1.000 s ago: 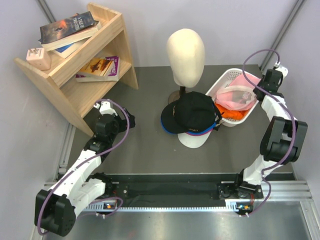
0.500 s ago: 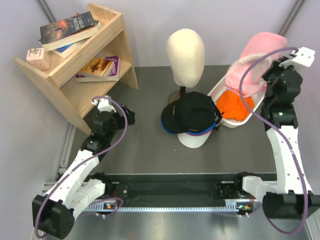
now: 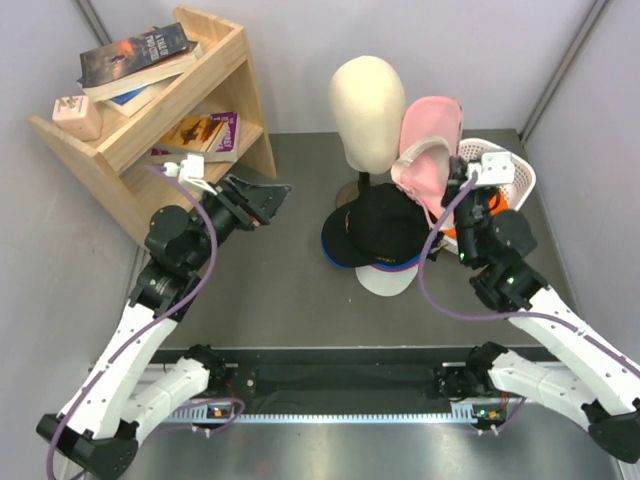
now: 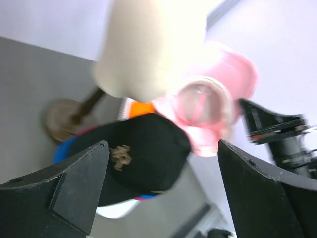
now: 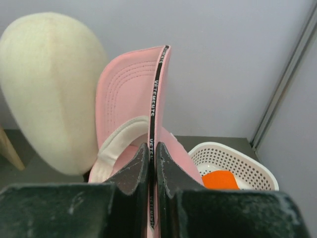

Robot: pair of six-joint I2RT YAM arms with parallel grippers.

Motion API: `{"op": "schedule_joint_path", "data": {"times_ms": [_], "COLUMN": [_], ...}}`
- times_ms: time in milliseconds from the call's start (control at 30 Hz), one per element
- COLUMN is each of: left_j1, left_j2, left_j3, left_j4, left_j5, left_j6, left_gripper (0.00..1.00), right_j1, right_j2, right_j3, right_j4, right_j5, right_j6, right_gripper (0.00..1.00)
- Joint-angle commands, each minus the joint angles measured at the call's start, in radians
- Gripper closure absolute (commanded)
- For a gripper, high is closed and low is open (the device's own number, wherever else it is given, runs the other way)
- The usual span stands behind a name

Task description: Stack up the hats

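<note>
The right gripper is pinched shut on the rim of the light pink cap. Its two fingers press together over the black-lettered band along the cap's edge, with only that edge between them. The cap is off the table and stands upright, its hollow inside turned toward the right wrist camera. In the overhead view it sits at about 10 o'clock of the gripper. The cream mannequin head is just beside the cap at its 9 o'clock, and whether the two touch cannot be told. The stack lies on the table at about 7 o'clock of the held cap. The black cap is on top, a blue cap shows under its 9 o'clock edge, and a white cap pokes its brim out at 6 o'clock. From overhead the pink cap's lower edge overlaps the black cap's 2 o'clock side, but contact cannot be judged. The orange hat lies in the white slatted basket, at 4 o'clock of the gripper in the right wrist view. The left gripper is spread wide and holds nothing. It hovers at 9 o'clock of the stack, well apart from it, fingers pointed toward the hats.
</note>
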Motion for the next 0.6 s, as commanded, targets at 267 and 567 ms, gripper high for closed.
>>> {"op": "schedule_joint_path", "data": {"times_ms": [267,567], "left_j1": [-0.317,-0.347], "left_j2": [0.293,0.402], "left_j3": [0.218,0.290], "left_j4": [0.121,0.249], "left_j5": [-0.022,-0.010], "left_j6": [-0.095,-0.158], "left_gripper": [0.03,0.03], "right_j1": [0.418,0.517], "right_j2": [0.012,0.006], "right_j3": [-0.165,-0.262], "right_j4": [0.475,0.627], "right_j5": [0.224,0.281], "right_j6": [-0.468,-0.612], "right_gripper": [1.00,1.00]}}
